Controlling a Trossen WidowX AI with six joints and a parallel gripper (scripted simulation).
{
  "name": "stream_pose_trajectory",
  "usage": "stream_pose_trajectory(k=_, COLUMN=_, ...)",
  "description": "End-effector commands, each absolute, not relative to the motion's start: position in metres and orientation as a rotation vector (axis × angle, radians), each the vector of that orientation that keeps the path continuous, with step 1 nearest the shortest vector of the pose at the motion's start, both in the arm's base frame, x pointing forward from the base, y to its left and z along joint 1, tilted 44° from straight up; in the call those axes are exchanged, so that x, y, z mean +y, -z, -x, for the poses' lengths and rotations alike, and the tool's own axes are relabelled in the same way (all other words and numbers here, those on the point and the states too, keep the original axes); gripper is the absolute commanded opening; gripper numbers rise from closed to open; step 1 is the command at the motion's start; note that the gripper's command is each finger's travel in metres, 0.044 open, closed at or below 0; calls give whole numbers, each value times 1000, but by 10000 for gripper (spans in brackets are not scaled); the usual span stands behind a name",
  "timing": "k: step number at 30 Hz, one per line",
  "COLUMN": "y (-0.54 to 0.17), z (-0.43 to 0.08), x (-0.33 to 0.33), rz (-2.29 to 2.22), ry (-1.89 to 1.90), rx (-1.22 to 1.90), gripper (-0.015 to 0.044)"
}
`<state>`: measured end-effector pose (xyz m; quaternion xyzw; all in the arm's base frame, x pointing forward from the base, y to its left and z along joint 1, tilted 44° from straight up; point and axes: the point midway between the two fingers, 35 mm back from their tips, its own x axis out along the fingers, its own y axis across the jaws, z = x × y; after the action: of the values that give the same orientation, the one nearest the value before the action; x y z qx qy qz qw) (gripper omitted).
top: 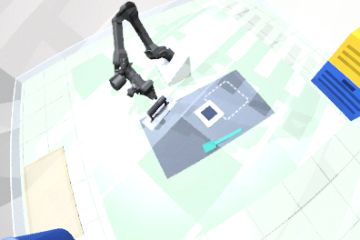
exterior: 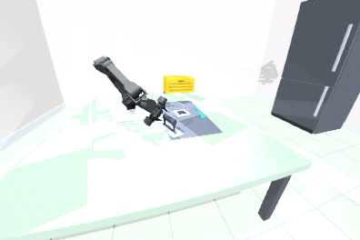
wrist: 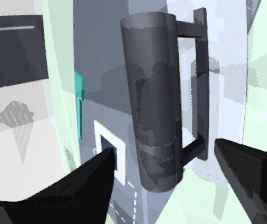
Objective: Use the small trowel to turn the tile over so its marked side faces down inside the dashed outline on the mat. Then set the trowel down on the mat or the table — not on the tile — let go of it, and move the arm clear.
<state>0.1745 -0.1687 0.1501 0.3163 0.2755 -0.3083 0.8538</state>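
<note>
The small trowel, with a black bar handle (top: 157,108) (exterior: 170,123) (wrist: 154,100) above a pale flat blade (top: 151,123) (exterior: 175,135) (wrist: 229,75), rests at the near-arm end of the grey mat (top: 173,160) (wrist: 94,40). My gripper (top: 155,98) (wrist: 164,149) is open and empty; its fingers point at the handle, one on each side of it in the wrist view, without gripping it. The tile (top: 209,114) (exterior: 182,113) (wrist: 121,154) lies flat, dark square up, with a white border. It sits beside the dashed outline (top: 248,101), its corner close to the dashed line.
A teal spatula-shaped tool (top: 209,146) (exterior: 200,113) (wrist: 79,85) lies near the mat's far long edge from the arm. A white wedge-like block (top: 180,73) stands by the arm's base. Yellow (top: 347,55) and blue (top: 336,92) boxes are beyond the mat.
</note>
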Motion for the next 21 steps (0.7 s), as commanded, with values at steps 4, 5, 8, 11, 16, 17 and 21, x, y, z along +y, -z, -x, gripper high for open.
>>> stream_pose_trajectory(k=4, y=-150, z=-176, x=-169, rz=-648, ry=630, rx=566, gripper=300)
stream_pose_trajectory(k=5, y=-149, z=-177, x=-170, rz=-648, ry=630, rx=566, gripper=300)
stream_pose_trajectory(k=8, y=-146, z=-181, x=-172, rz=-649, ry=629, rx=568, gripper=300)
stream_pose_trajectory(k=11, y=-143, z=-184, x=-174, rz=-649, ry=629, rx=569, gripper=300)
stream_pose_trajectory(k=16, y=-137, z=-189, x=-178, rz=-650, ry=628, rx=571, gripper=300)
stream_pose_trajectory(k=17, y=-136, z=-190, x=-178, rz=-650, ry=628, rx=572, gripper=300)
stream_pose_trajectory(k=21, y=-132, z=-194, x=-180, rz=-651, ry=627, rx=574, gripper=300)
